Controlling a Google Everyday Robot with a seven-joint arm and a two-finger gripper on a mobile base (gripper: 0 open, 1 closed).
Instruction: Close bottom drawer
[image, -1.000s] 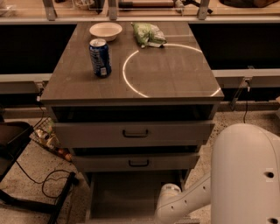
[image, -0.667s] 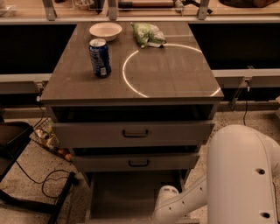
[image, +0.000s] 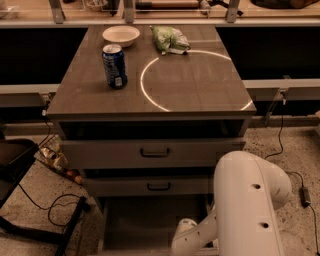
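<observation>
Grey cabinet (image: 200, 95), bottom drawer (image: 145, 225) still open, arm (image: 250, 200) shifted left, gripper hidden below.

Dim; ring glare (image: 148, 96) on cabinet top (image: 90, 92); tool out of view.

High, near, facing cabinet (image: 200, 90) front

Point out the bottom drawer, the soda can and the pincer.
bottom drawer (image: 145, 222), camera view, bare tray floor.
soda can (image: 114, 66), camera view, blue side.
pincer, not in view, beyond the white arm (image: 250, 200) at the bottom edge.
</observation>
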